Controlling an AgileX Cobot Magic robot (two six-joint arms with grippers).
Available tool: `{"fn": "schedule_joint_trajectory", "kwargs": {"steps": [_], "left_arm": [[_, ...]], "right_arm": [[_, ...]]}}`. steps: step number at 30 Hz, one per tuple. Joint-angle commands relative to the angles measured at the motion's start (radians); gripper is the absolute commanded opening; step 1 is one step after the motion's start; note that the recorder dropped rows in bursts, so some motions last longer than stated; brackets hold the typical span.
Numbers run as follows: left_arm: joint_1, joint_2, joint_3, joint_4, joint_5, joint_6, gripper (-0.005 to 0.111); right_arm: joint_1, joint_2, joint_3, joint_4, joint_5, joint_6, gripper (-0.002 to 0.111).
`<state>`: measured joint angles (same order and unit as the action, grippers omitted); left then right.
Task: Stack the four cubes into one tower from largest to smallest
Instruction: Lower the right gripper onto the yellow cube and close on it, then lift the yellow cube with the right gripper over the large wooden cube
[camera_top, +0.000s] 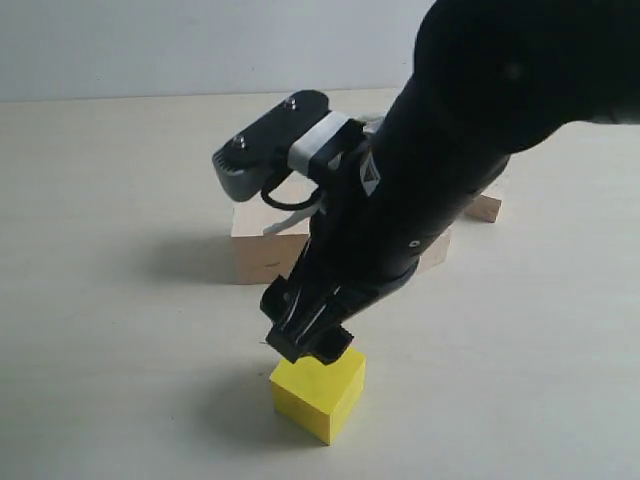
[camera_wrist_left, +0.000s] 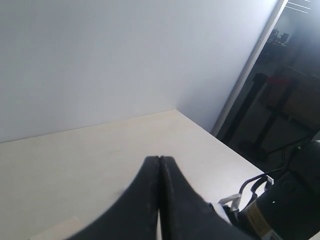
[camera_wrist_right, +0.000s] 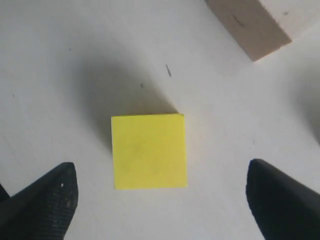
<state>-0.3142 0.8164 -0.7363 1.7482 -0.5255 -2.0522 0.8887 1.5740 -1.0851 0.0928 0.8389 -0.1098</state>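
Sitting on the pale table (camera_top: 110, 330) near the front middle of the exterior view: yellow cube (camera_top: 318, 395), one corner turned toward the camera, held by nothing. Right gripper (camera_top: 308, 340) poised over it, fingers spread wide, one to each side of the cube and clear of its faces in the right wrist view. Large wood cube (camera_top: 258, 250) on the table at about 11 o'clock from the yellow cube, apart from it, partly hidden by the black arm. Another wood cube (camera_top: 436, 252) at about 1 o'clock, mostly hidden by that arm. Small wood cube (camera_top: 484, 208) farther off, also toward 1 o'clock. Left gripper (camera_wrist_left: 159, 167): fingers pressed together, nothing between them, bare tabletop beyond
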Motion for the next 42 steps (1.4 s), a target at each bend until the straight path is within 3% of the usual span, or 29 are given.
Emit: {"fn": "schedule_joint_trajectory", "kwargs": {"steps": [1,16,35,37,42], "left_arm": [[-0.005,-0.006,0.002,-0.004,-0.027,-0.004,0.000],[-0.005,-0.006,0.096,-0.004,-0.060,0.009,0.000],[-0.005,-0.006,0.099,-0.004,-0.071,0.015,0.000],[-0.005,-0.006,0.099,-0.004,-0.071,0.015,0.000],[-0.005,-0.006,0.099,-0.004,-0.071,0.015,0.000]], "right_arm": [[0.008,0.043,-0.011,-0.023,0.034,0.004,0.085],[0.008,0.107,-0.011,0.052,0.054,0.004,0.085],[0.008,0.265,-0.013,0.035,-0.047,0.006,0.085],[0.008,0.265,-0.013,0.035,-0.049,0.006,0.082],[0.008,0.265,-0.013,0.035,-0.049,0.006,0.048]]}}
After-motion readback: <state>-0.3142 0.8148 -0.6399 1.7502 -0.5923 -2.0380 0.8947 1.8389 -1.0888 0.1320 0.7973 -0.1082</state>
